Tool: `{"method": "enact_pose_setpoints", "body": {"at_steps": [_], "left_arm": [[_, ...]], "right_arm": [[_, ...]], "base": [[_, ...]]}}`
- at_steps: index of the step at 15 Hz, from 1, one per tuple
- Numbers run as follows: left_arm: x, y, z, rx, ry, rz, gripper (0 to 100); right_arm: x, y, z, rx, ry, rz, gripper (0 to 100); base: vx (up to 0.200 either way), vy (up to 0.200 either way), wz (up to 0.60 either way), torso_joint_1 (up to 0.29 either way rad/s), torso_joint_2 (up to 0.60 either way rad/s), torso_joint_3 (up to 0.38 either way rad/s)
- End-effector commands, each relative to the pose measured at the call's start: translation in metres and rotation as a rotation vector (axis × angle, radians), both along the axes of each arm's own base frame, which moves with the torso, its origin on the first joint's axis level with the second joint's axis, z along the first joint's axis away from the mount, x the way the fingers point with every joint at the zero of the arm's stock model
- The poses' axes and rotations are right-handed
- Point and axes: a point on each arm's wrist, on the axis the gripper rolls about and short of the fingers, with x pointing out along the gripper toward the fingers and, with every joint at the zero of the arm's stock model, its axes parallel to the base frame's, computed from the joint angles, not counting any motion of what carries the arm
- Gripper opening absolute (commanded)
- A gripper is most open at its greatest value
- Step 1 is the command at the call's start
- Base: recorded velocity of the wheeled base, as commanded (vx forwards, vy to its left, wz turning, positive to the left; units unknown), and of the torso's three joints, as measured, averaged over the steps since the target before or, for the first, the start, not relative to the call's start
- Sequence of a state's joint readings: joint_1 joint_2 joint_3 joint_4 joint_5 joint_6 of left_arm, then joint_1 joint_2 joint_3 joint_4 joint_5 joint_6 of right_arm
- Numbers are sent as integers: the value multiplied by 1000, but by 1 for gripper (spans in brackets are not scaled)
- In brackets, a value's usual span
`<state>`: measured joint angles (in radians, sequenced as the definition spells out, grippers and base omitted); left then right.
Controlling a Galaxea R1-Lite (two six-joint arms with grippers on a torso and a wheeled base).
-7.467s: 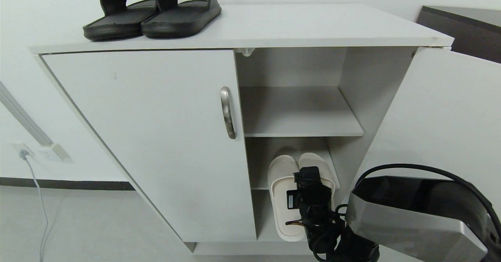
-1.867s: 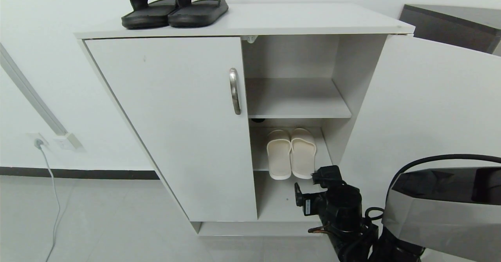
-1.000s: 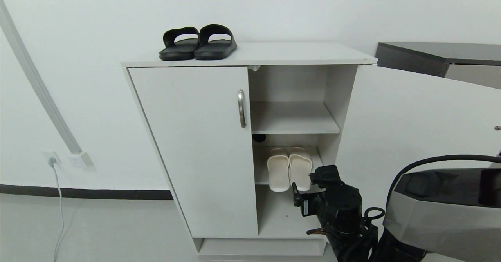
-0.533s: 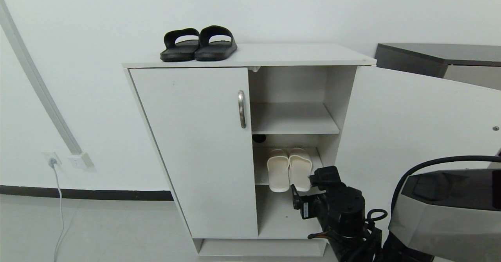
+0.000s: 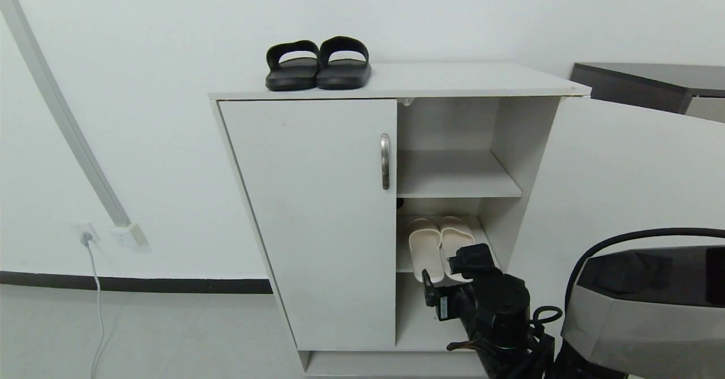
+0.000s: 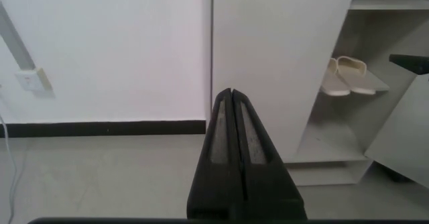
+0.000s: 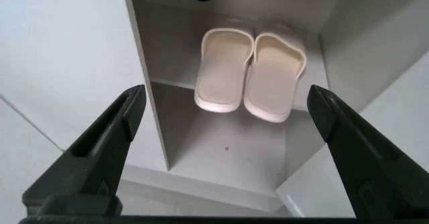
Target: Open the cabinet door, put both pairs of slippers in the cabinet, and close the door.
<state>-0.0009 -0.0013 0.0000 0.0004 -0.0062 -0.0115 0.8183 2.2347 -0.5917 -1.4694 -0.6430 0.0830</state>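
head camera faces the cabinet (image 5: pixel 317 220) front; left wrist looks from farther aside, right wrist closely; all share the white slippers (image 7: pixel 251 70).

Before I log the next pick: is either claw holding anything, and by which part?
Nothing. The right claw is open, apart from the white slippers; the left claw is shut, empty.

Left claw (image 6: pixel 231 93) pressed shut; right claw (image 7: pixel 226 93) spread wide.
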Motion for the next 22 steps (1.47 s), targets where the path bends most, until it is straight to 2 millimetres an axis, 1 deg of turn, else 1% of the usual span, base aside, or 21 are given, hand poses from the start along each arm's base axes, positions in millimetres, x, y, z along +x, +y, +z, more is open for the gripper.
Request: {"method": "enact_pose_setpoints", "body": {"at_steps": [1,9,12,18,22], "left_arm": [[0,0,0,-1,1,-1,0],[0,0,0,-2,1,1,0],[0,0,0,-4,-1,1,0],[0,0,0,-5,-1,13,0],[0,0,0,-4,-1,16,0]], "right_arm": [[-1,1,-4,-9,7,6,100],[-1,2,-10,-20,18,9,100],[-1,2,-9,-12,10,9,100],[-2,-1,-6,25,-21,15,100],[0,-3,-9,5,-23,13,100]], "base": [[0,200,0,2,12,2],[0,200,0,3,1,4],[0,200,0,2,4,2],[0,0,0,0,0,0],[0,0,0,0,0,0]]}}
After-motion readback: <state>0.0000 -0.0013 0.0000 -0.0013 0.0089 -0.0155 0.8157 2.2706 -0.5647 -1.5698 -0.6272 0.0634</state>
